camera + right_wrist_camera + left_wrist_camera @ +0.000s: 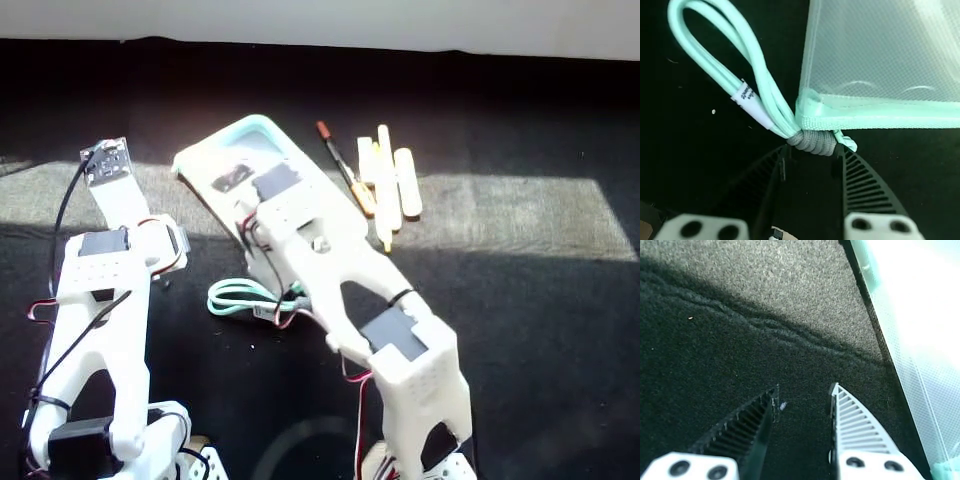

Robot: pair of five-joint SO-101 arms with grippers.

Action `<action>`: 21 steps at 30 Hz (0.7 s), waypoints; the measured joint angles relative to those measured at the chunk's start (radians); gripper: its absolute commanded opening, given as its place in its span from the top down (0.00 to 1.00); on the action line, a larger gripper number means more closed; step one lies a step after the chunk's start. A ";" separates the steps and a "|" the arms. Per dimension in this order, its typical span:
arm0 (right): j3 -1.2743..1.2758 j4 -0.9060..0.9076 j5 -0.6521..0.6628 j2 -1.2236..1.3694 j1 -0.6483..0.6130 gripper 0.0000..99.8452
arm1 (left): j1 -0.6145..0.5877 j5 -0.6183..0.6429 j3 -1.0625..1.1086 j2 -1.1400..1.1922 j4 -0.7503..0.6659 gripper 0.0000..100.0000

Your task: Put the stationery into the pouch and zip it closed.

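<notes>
The pouch (247, 136), pale mint mesh, lies flat about the middle of the table (520, 330), slanting from the far side toward the near edge, much of it hidden under the right arm. At its near corner a mint cord loop (715, 45) is tied on by a grey knot (812, 142), and the right pincer (811, 159) is open just short of that knot. The stationery lies loose just beside the pouch, toward the far edge: a thin orange pen (345, 170) and several yellow markers (395, 185) side by side. The left pincer (805, 392) hangs over the dark table cover just beside the pouch's long edge, fingers spread and holding nothing.
</notes>
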 measured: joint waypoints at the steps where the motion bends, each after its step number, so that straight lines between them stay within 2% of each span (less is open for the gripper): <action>1: 0.021 -0.011 0.000 0.000 -0.014 0.85 | -0.005 -0.002 0.000 0.000 0.000 0.82; 9: 0.098 -0.025 0.005 0.000 -0.074 0.85 | -0.130 -0.002 0.000 0.000 0.000 0.82; 14: 0.158 0.005 0.097 0.000 -0.098 0.85 | -0.184 -0.002 0.000 0.000 0.000 0.82; 21: 0.222 0.083 0.173 -0.002 -0.017 0.85 | -0.212 -0.002 0.000 0.000 0.000 0.82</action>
